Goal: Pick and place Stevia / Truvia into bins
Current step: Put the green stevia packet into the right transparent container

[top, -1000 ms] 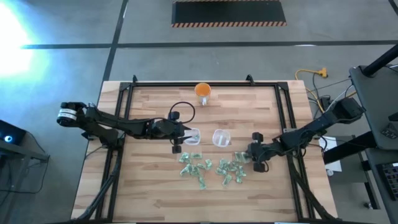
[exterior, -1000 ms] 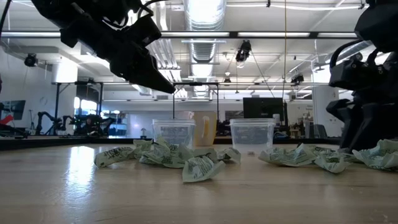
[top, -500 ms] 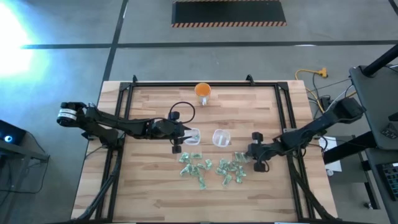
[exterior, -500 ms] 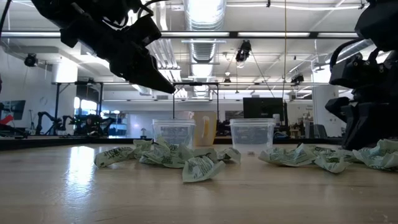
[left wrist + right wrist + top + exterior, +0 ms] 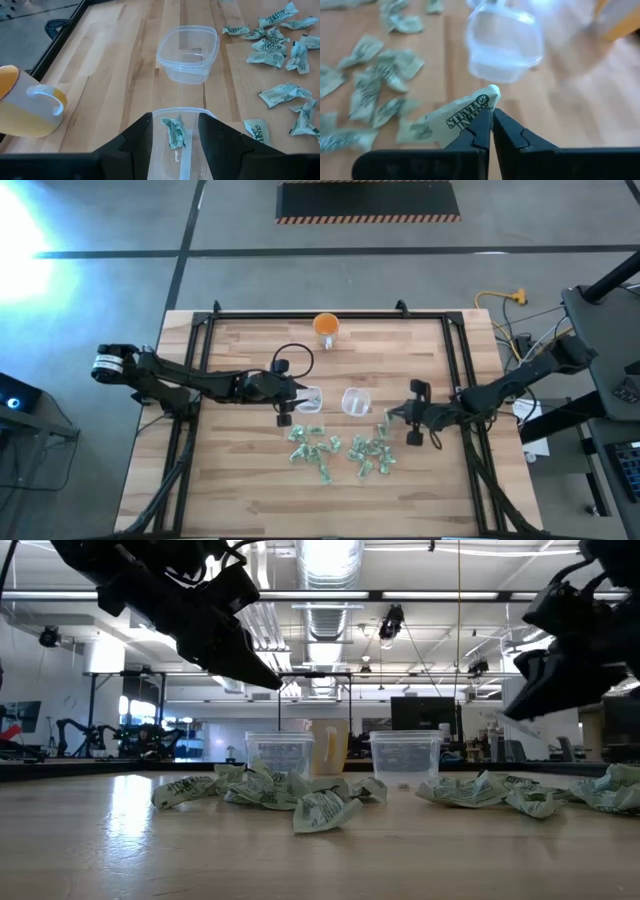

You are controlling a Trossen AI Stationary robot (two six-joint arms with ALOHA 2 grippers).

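Note:
Several pale green-and-white Stevia sachets (image 5: 340,450) lie scattered on the wooden table, near side of two clear bins. The left bin (image 5: 310,398) holds one sachet (image 5: 174,132); the right bin (image 5: 357,401) looks empty. My left gripper (image 5: 175,131) is open and hangs above the left bin, clear of it in the low view (image 5: 262,678). My right gripper (image 5: 392,418) is shut on one sachet (image 5: 455,119), raised above the pile's right end, right of the right bin (image 5: 504,44). My right gripper pinches one end of the sachet (image 5: 484,106) between its two fingertips. The rest of the sachet sticks out to one side of the fingers. The sachet is lifted clear of the table and the other sachets.
An orange cup (image 5: 326,326) stands at the table's far edge, behind the bins; it also shows in the left wrist view (image 5: 25,107). A black cable loop (image 5: 292,360) lies near the left arm. Bare wood lies on the near side of the pile.
My right gripper was down at the right end of the sachet pile; it has risen from the table with one sachet, which is now lifted clear, and has tipped toward level, pointing toward the right bin.

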